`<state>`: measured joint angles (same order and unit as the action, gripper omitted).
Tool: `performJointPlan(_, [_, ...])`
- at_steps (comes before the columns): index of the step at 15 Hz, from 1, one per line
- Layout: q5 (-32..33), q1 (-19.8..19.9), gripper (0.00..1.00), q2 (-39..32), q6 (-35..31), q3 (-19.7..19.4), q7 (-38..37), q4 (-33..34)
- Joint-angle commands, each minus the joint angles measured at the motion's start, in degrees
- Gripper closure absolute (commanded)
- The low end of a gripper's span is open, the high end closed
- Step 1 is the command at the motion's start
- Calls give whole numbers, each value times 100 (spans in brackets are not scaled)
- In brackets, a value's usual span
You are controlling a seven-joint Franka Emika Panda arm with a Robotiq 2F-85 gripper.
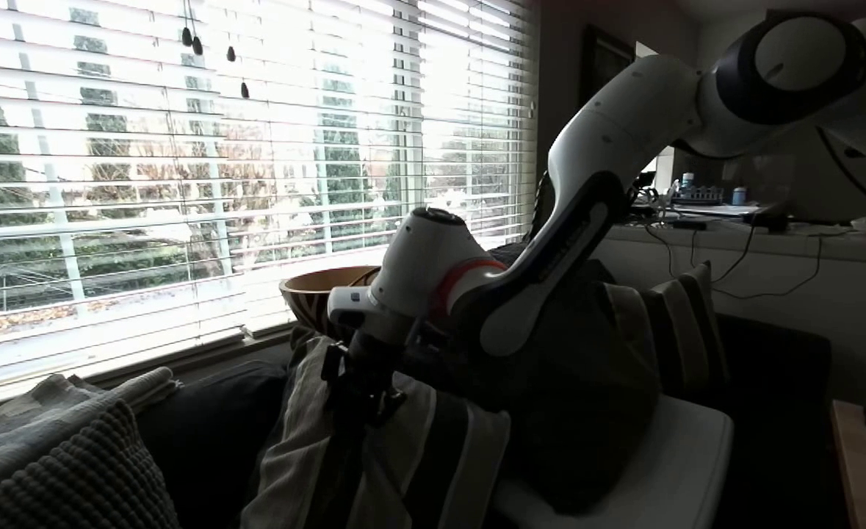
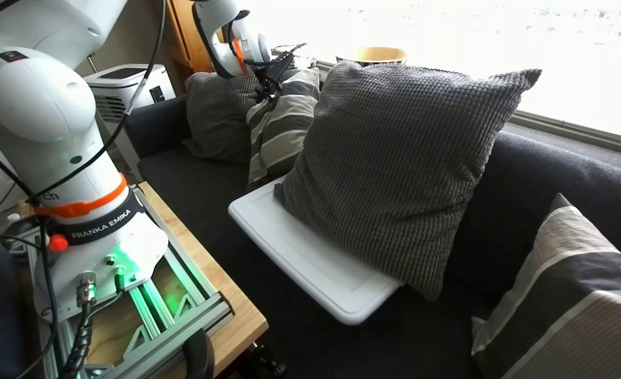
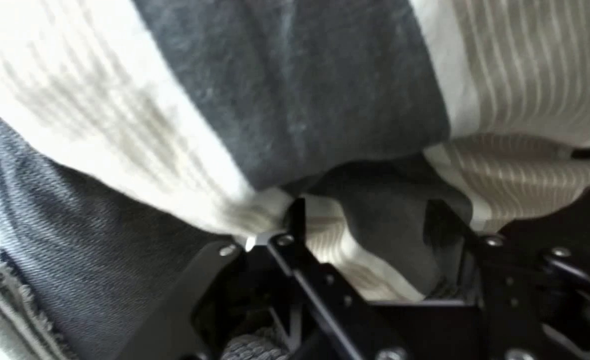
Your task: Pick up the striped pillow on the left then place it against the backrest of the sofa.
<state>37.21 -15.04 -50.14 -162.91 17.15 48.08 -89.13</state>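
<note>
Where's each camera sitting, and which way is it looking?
In an exterior view: beside the robot's base, looking down across the sofa toward the window; base and arm show.
In an exterior view: by a sofa end, close to a bumpy grey cushion, looking along the sofa; the arm shows.
Wrist view: rides on the arm, looking past the end effector at the striped pillow; only the end effector shows.
Both exterior views share the striped pillow, arm and bowl.

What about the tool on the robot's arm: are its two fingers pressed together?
No: in the wrist view the tool has its fingers apart, with the striped pillow showing between them.
</note>
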Motion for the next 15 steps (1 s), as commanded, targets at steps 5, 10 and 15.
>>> performJointPlan(5, [-991,22,0,2339,567,-355,-1689,-1937])
performJointPlan(10, [-1264,202,0,3605,434,-586,-2855,-3390])
performJointPlan(15, [-1360,296,0,4793,167,-828,-4159,-4915])
